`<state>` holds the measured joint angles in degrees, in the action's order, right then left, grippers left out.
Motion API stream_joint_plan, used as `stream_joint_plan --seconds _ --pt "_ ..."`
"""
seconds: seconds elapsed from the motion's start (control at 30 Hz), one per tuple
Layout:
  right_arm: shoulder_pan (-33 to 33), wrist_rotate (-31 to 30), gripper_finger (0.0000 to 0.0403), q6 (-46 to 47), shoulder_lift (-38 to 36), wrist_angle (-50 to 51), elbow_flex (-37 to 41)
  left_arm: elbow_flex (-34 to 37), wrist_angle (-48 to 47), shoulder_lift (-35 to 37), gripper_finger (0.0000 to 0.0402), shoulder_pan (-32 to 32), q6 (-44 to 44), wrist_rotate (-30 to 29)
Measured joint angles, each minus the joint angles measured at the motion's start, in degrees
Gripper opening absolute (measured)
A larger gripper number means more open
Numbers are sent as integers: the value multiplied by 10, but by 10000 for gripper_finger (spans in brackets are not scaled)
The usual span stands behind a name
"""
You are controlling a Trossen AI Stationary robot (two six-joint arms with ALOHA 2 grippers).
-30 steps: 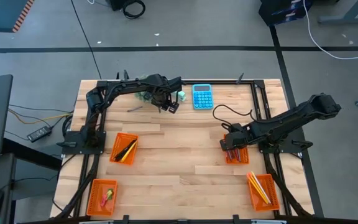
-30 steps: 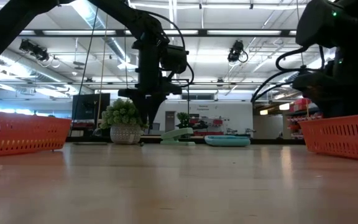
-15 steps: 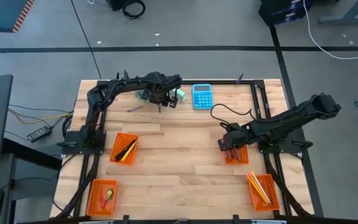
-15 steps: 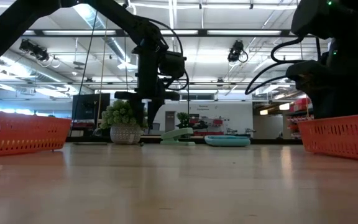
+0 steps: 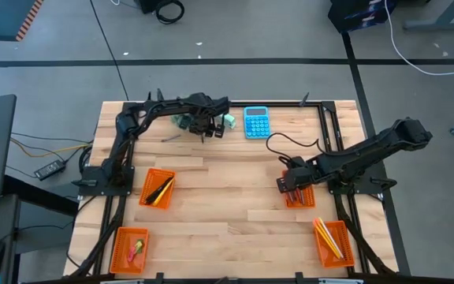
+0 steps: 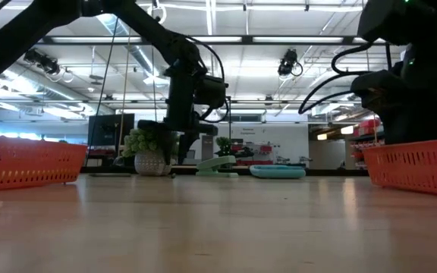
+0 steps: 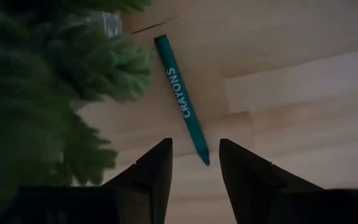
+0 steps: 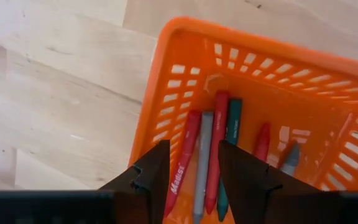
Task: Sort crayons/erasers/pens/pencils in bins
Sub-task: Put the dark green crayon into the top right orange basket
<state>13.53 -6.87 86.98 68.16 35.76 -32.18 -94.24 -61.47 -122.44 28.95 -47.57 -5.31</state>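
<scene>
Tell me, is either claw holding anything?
No. The left claw is open over a teal crayon on the table; the right claw is open above the crayon bin.

Four orange bins (image 5: 157, 189), one calculator (image 5: 256, 123)

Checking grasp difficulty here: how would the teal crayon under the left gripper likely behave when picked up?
The teal crayon looks slim and round, so it may roll if nudged. It lies flat on the table, leaving little to grip. Probably light and stiff, though snappable.
</scene>
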Motion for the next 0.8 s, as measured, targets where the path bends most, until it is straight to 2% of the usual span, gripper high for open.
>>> stream_joint_plan --seconds 0.37,0.8 --pt "51 -23 143 51 0 -4 0 0 16 -28 150 1 -2 4" --pt "84 -55 143 60 0 -7 0 -1 18 -42 111 -10 7 6"
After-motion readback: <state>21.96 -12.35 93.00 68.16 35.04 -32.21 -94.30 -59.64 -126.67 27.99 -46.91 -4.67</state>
